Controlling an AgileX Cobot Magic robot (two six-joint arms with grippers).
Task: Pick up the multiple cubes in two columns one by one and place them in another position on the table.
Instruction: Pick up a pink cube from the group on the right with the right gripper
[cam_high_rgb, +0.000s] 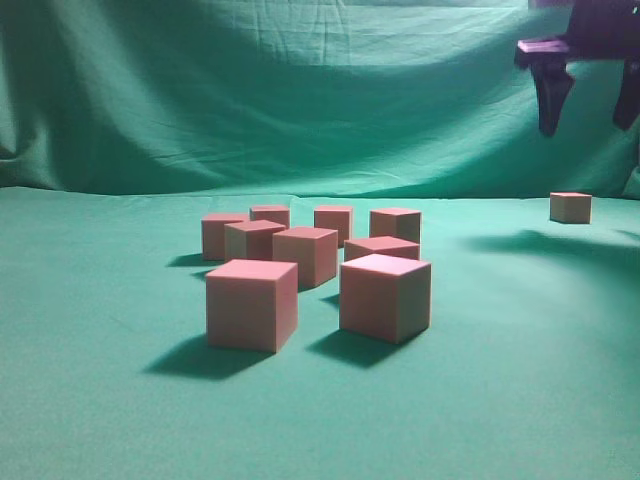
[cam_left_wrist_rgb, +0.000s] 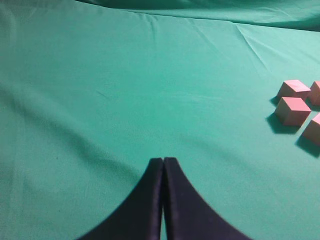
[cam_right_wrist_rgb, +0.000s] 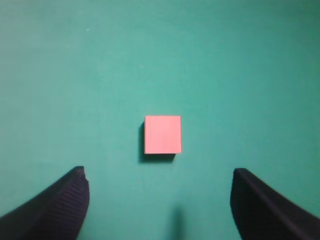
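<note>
Teal cloth covered the desk (cam_high_rgb: 100, 400), where a lone pinkish-red cube (cam_right_wrist_rgb: 162, 134) sat well apart from the cube cluster (cam_high_rgb: 315, 265), looking light, rigid and matte, best pinched across opposite flat sides by the right gripper (cam_right_wrist_rgb: 160, 210), jaws spread above it; left gripper (cam_left_wrist_rgb: 163, 165) jaws clenched.

Plain pinkish-red cubes (cam_high_rgb: 318, 270), teal-green table (cam_high_rgb: 100, 400) cloth, black gripper (cam_right_wrist_rgb: 159, 200).

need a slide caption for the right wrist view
Open right hand hovering above a single pinkish-red cube resting on the teal-green cloth table.
</note>
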